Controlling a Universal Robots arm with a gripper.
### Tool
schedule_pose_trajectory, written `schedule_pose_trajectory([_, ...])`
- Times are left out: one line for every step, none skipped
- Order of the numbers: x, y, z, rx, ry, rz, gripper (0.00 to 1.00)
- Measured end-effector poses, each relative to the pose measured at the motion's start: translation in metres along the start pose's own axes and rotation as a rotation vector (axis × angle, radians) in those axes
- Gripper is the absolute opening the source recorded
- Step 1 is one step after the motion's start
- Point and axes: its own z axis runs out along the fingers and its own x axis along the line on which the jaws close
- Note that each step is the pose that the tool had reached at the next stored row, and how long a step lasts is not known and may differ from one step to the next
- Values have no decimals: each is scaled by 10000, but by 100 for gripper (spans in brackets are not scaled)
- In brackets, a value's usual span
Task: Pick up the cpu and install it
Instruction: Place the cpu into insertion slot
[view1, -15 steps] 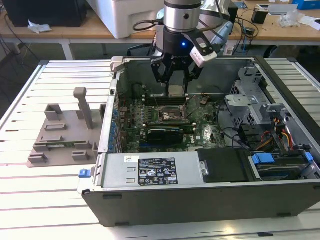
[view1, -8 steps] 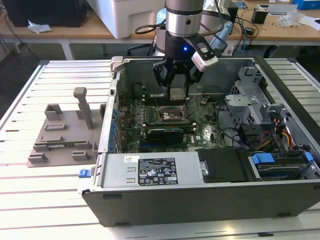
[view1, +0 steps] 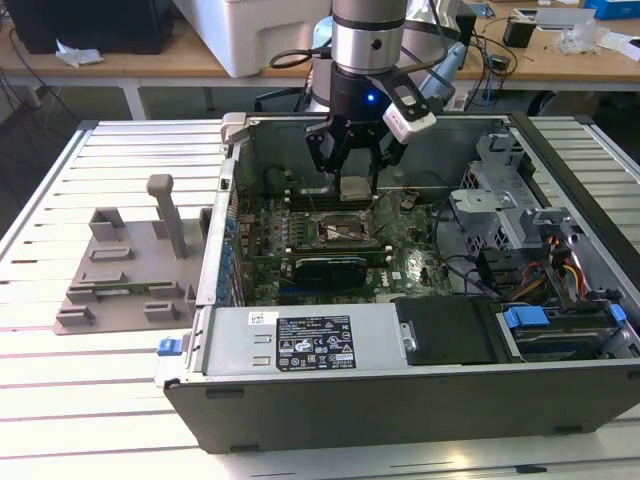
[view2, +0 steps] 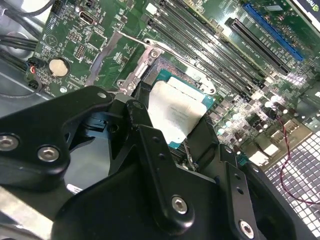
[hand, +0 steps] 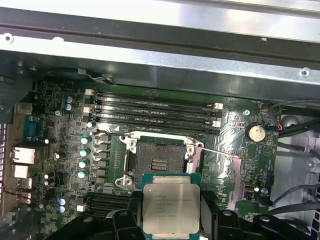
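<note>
"Gripping what, black metal gripper (view1: 354, 172)?"
"Flat silvery square cpu (hand: 171, 207), clamped between fingers (hand: 209, 217), above black-framed open socket (hand: 159, 159) at green motherboard (hand: 235, 150) centre; apparently clear of it."

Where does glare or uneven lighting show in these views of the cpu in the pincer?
First wrist view: the case rim is blown out; the cpu is evenly lit. Second wrist view: glare washes over the motherboard components. Exterior view: the case interior is dimmer than the bright table.
</note>
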Motion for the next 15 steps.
schedule_pose_trajectory([0, 0, 0, 3, 1, 25, 55])
schedule_pose_trajectory([-1, 0, 1, 23, 6, 144, 55])
schedule_pose_trajectory([0, 0, 0, 52, 16, 323, 55])
schedule_pose_trajectory([0, 0, 0, 87, 28, 597, 55])
schedule_pose_trajectory([0, 0, 0, 101, 35, 728, 55])
schedule_pose_trajectory([0, 0, 0, 113, 40, 849, 55])
schedule_pose_trajectory([0, 0, 0, 128, 47, 1017, 55])
schedule_pose_trajectory([0, 0, 0, 141, 58, 1282, 55])
schedule_pose_trajectory([0, 0, 0, 149, 68, 1511, 55])
schedule_pose_trajectory([0, 0, 0, 153, 73, 1645, 55])
schedule_pose_trajectory([0, 0, 0, 158, 79, 1776, 55])
schedule_pose_trajectory([0, 0, 1, 164, 85, 1927, 55])
schedule_pose_trajectory([0, 0, 1, 169, 90, 2043, 55])
schedule_pose_trajectory([0, 0, 1, 175, 96, 2183, 55])
schedule_pose_trajectory([0, 0, 0, 180, 101, 2290, 55])
